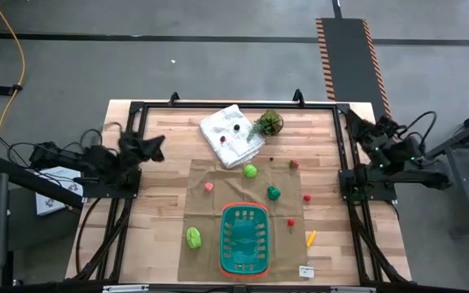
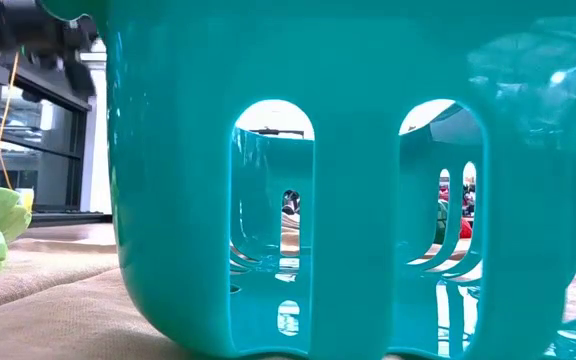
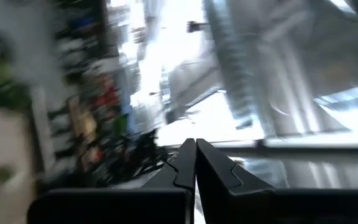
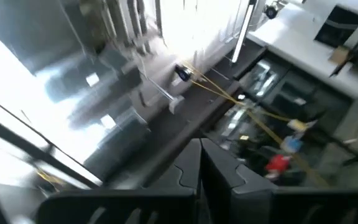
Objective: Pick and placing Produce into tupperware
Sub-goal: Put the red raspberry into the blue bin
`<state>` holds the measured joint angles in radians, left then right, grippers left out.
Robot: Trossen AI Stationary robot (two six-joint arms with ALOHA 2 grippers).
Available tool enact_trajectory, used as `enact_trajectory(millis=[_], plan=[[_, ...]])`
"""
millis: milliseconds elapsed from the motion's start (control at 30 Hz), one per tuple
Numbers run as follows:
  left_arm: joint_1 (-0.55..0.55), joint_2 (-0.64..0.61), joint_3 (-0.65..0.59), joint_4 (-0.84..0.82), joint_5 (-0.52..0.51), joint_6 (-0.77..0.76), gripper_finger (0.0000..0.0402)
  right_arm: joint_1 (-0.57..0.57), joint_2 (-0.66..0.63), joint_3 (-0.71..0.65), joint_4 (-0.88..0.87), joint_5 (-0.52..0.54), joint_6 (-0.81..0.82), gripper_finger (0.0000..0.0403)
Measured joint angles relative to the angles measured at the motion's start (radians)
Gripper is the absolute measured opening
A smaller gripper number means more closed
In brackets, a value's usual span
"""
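You have both arms moving above the surface's (image 1: 153, 236) edges: left claw (image 1: 155, 147) clenched on nothing, right claw (image 1: 355, 120) likewise. The basket (image 1: 244, 238) sits empty near the front middle on a tan cloth (image 1: 206, 207), with the produce scattered around it, a green piece (image 1: 194, 237) just beside its left.

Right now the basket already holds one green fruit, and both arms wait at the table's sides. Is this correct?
Not quite. In the high view the basket is empty; the green fruit lies on the cloth beside it. Both arms are moving at the table's sides, not waiting.
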<state>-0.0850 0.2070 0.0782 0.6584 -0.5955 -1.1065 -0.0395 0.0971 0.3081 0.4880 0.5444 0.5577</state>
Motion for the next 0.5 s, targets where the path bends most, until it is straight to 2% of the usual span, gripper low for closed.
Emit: enact_trajectory(millis=[100, 200, 333, 433, 500], plan=[[0.0, 0.0, 0.091, 0.0, 0.052, 0.182, 0.0001, 0.0, 0.052, 0.127, -0.145, -0.001, -0.092, 0.0], [0.0, 0.0, 0.218, -0.098, 0.083, 0.318, 0.0001, 0.0, 0.12, 0.269, -0.295, -0.003, -0.172, 0.0], [0.0, 0.004, 0.441, -0.482, 0.083, 0.423, 0.0001, 0.0, 0.227, 0.485, -0.534, -0.018, -0.248, 0.0], [0.0, 0.044, 0.612, -0.803, 0.056, 0.43, 0.0001, 0.0, 0.316, 0.649, -0.772, -0.019, -0.263, 0.0], [0.0, 0.081, 0.714, -0.96, 0.044, 0.43, 0.0001, 0.0, 0.379, 0.757, -0.928, -0.019, -0.262, 0.0]])
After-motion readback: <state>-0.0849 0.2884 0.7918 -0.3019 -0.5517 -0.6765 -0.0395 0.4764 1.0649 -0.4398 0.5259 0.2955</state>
